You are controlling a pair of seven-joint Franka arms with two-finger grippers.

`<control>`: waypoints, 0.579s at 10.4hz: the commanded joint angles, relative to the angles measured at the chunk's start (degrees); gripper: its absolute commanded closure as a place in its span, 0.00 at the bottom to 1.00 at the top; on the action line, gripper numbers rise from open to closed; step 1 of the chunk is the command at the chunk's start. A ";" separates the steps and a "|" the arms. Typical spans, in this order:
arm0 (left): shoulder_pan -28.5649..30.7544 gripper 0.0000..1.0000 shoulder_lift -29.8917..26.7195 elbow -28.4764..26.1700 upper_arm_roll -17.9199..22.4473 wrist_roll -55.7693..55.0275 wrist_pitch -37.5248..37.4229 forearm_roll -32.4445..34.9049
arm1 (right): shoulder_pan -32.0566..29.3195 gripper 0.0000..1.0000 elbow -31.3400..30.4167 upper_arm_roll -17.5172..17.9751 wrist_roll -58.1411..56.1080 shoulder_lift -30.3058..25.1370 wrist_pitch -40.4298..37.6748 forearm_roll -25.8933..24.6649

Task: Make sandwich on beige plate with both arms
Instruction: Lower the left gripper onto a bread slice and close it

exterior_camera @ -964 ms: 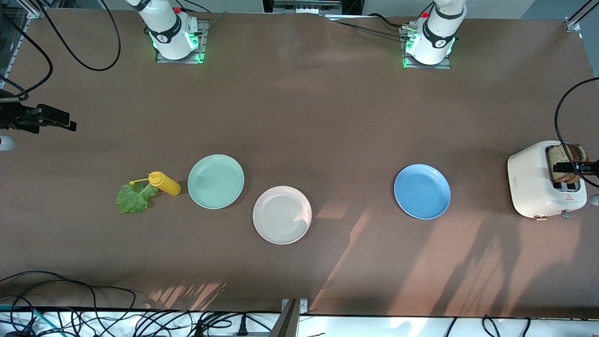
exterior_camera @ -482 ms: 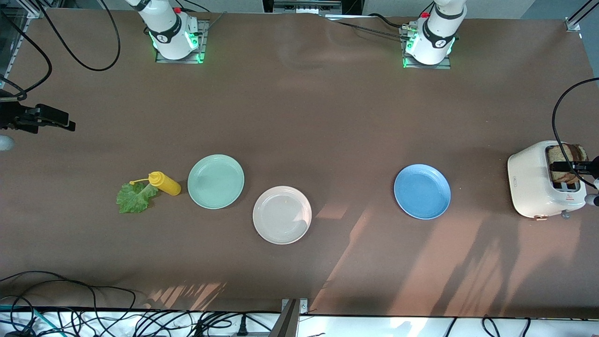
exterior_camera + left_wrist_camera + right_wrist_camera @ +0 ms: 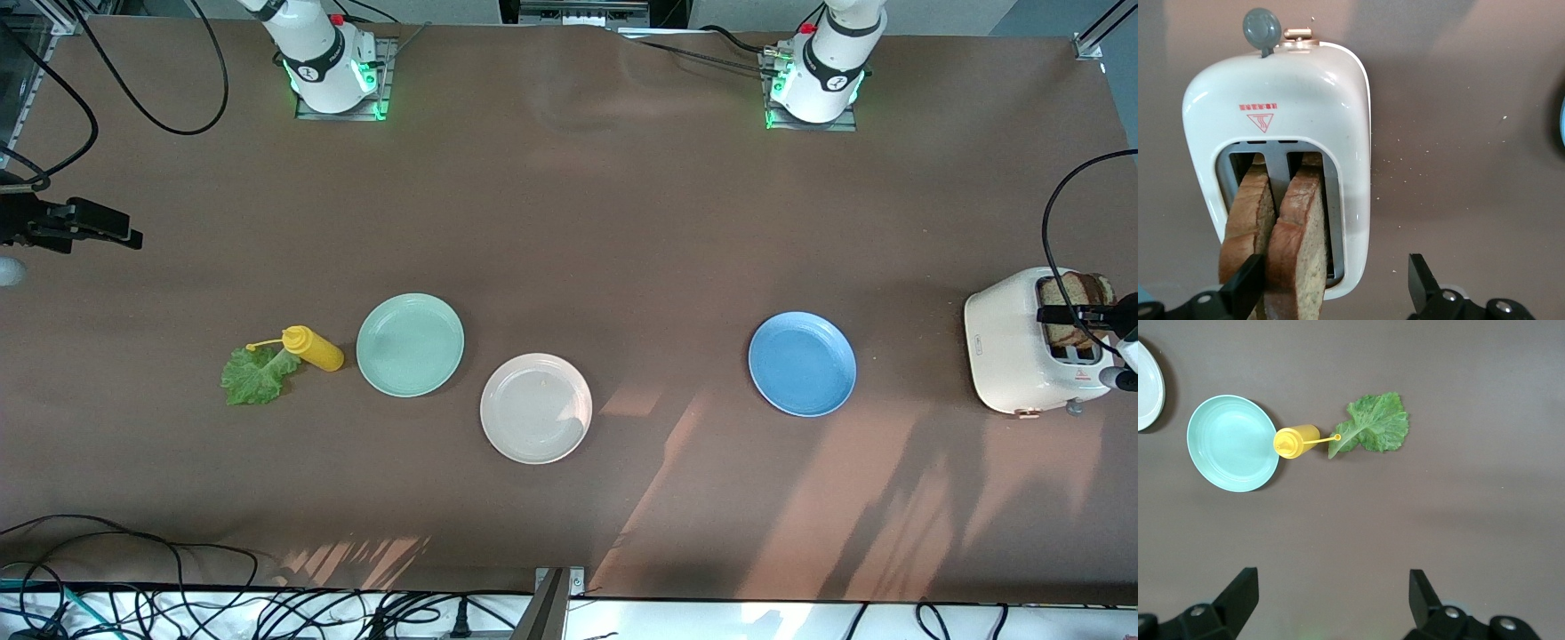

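Black two-finger left gripper [image 3: 1331, 287] hangs over the white two-slot toaster [image 3: 1031, 347] at the left arm's end of the table, its fingers spread wide: one fingertip [image 3: 1245, 283] reaches over one slice to the gap between the two, the other stands clear over bare table beside the toaster's wall. Two square slices of brown speckled wholegrain bread [image 3: 1281, 233] stand upright in the slots, leaning together at their tops, their darker crusts poking above the white housing.

Toward the right arm's end of the table, the black right gripper [image 3: 1331, 603] waits in the air over the bare brown table covering [image 3: 569, 222], fingers likewise spread and holding nothing. In its wrist view a ruffled green lettuce leaf [image 3: 1373, 425] lies flat, with a yellow squeeze bottle [image 3: 1297, 441] on its side just beside it, the nozzle tip reaching the leaf's edge. The bottle's base lies just beside a round mint-green plate [image 3: 410, 344].

Round and shallow, the pale beige plate [image 3: 536, 408] lies near the middle of the table, nearer the front camera than the mint-green one and close beside it, with nothing on it. A round blue plate [image 3: 802, 363] lies between the beige plate and the toaster, well apart from both.
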 commanded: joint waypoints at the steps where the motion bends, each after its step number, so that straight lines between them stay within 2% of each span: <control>1: 1.29 0.09 -0.43 -1.09 0.02 1.63 -0.31 0.16 | -0.38 0.00 1.27 -0.05 0.26 0.43 -0.89 1.07; 2: 2.17 0.13 -0.43 -1.00 0.02 3.11 -0.31 0.26 | -0.38 0.00 1.27 -0.05 0.26 0.43 -0.89 1.07; 3: 2.70 0.25 -0.43 -1.00 0.02 3.82 -0.22 0.00 | -0.38 0.00 1.27 -0.05 0.26 0.43 -0.89 1.07; 5: 2.53 0.56 -0.43 -0.82 0.02 3.57 -0.22 -0.09 | -0.38 0.00 1.27 -0.05 0.26 0.43 -0.89 1.07; 6: 2.36 0.77 -0.52 -0.74 0.02 3.13 -0.31 -0.01 | -0.38 0.00 1.27 -0.05 0.26 0.43 -0.98 1.16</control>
